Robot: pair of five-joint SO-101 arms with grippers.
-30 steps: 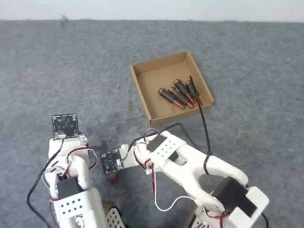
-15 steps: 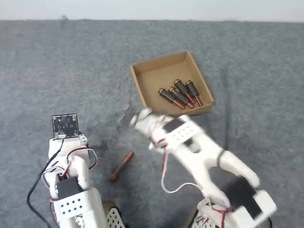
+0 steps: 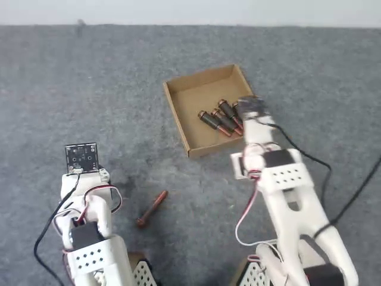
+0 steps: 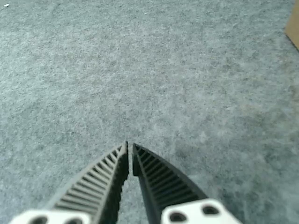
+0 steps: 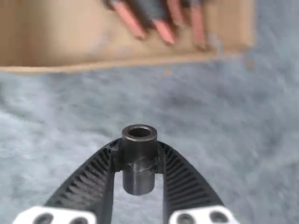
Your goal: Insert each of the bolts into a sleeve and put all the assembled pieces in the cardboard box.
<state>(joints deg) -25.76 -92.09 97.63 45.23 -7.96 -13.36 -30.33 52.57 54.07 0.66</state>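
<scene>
My right gripper (image 5: 138, 147) is shut on a short black sleeve (image 5: 138, 177), held upright with its open bore up, just before the near wall of the cardboard box (image 5: 117, 56). In the high view the right arm (image 3: 280, 176) stands by the box's (image 3: 196, 92) near right corner. Several assembled pieces (image 3: 223, 118), dark sleeves with copper bolts, lie in the box (image 5: 159, 18). One loose copper bolt (image 3: 152, 208) lies on the carpet beside my left arm (image 3: 86, 202). The left gripper (image 4: 130, 147) is shut on nothing, low over bare carpet.
Grey carpet covers the whole table. A corner of the box (image 4: 294, 28) shows far off in the left wrist view. A black cable (image 3: 351, 202) runs off the right arm toward the right edge.
The right arm has swung from above the loose bolt near the left arm over to the box's near right corner, uncovering the bolt. The left arm has not moved.
</scene>
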